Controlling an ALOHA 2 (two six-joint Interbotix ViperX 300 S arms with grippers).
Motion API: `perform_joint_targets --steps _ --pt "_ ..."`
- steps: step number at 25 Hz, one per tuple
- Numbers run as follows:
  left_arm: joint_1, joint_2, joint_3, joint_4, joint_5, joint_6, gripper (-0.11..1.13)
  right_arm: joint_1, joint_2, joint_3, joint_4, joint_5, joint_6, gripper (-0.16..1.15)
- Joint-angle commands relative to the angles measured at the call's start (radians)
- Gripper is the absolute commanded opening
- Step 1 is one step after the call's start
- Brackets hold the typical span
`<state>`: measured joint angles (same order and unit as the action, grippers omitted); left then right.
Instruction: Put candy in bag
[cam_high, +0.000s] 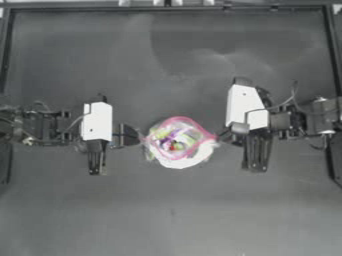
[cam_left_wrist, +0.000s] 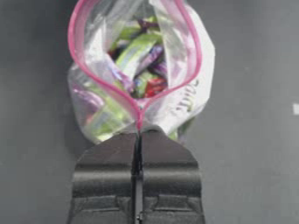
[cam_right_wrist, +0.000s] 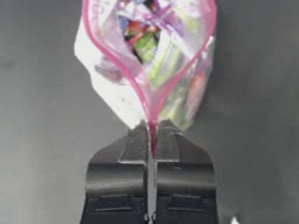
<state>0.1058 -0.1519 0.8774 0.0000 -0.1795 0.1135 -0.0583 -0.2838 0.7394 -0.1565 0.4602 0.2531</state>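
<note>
Left end effector (cam_left_wrist: 139, 131) pinching bag (cam_left_wrist: 137, 74) corner.

Left arm reaching in from 9 o'clock, its dark two-fingered left gripper (cam_left_wrist: 139, 131) clamped tight at centre, right arm from 3 o'clock, its dark right gripper (cam_right_wrist: 151, 127) likewise pinched closed, both wrists level, facing each other
</note>
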Motion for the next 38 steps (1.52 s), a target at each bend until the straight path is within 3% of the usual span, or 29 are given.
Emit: perform_joint_targets --steps 1,23,38 --pt "-0.005 0.003 -0.026 -0.003 -0.014 -0.002 0.04 0.002 0.005 -0.009 0.003 -0.006 0.002 0.04" --pt "0.020 0.117 -0.037 -0.002 -0.117 0.034 0.04 -0.006 0.103 0.008 -0.018 -0.071 0.003 0.04" --pt "0.029 0.161 -0.046 -0.002 -0.117 0.040 0.04 -0.015 0.135 0.021 -0.015 -0.104 0.003 0.04"
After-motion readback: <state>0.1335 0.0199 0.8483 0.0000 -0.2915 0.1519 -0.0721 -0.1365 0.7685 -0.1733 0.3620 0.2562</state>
